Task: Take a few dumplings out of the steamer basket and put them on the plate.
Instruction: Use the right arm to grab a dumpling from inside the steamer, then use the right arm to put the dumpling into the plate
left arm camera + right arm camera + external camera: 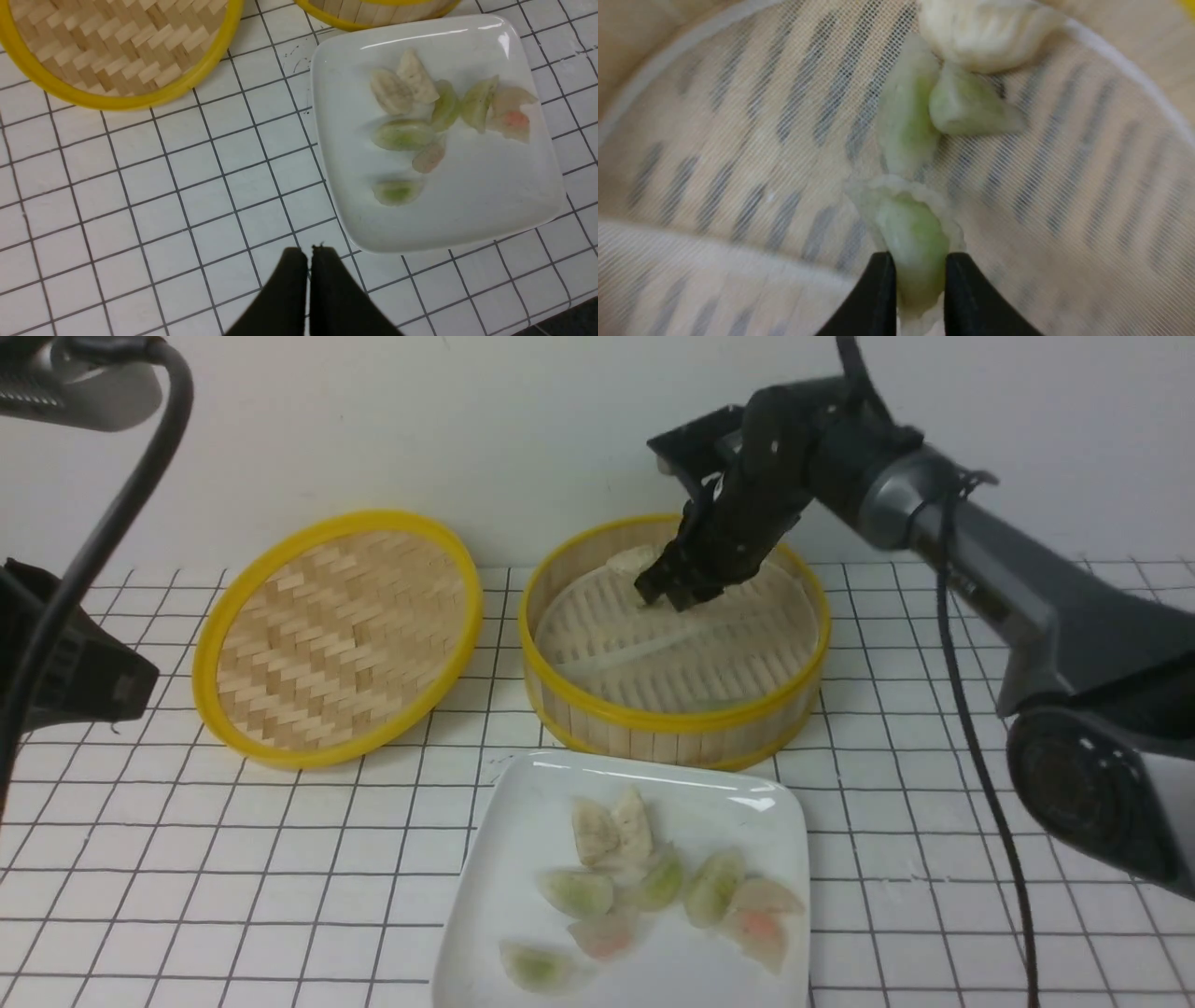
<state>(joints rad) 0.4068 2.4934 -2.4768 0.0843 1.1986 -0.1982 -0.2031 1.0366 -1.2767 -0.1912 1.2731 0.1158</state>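
Dumpling [911, 233] in steamer basket [653, 739], long axis along right fingers [878, 298] pinching its end, left fingers [289, 289] pressed together

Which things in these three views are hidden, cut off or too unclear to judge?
- Front view: the right gripper covers the dumplings beneath it in the steamer basket; only a beige dumpling and part of a green one by the front rim show.
- Right wrist view: whether the green dumpling between the fingers is lifted off the liner is unclear.
- Left wrist view: the top edge cuts the steamer basket; its inside is unseen.
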